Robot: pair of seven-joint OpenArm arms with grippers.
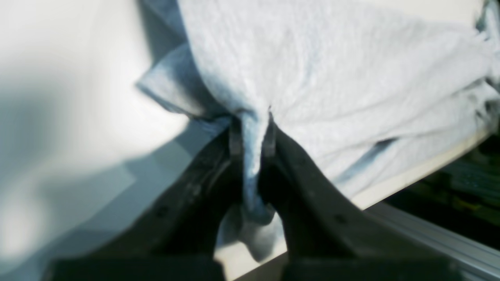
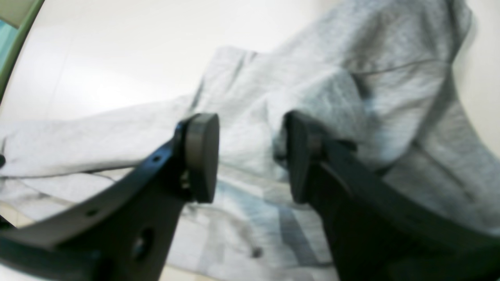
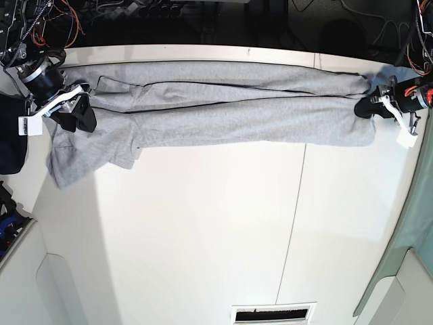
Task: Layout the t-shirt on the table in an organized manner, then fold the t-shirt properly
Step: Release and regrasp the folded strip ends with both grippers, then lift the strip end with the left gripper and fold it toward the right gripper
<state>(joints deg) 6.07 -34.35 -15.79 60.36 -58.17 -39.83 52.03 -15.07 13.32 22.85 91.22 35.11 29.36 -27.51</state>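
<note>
Your left gripper is clamped on a shirt fold at the table edge. Your right gripper stands open over the shirt's other end, with bare tabletop in front.

T-shirt stretched across table's far edge, betw. both arms.

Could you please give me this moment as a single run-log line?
t-shirt: stretched in a long band along table far edge | left gripper: shut on t-shirt end | right gripper: open over t-shirt
</note>
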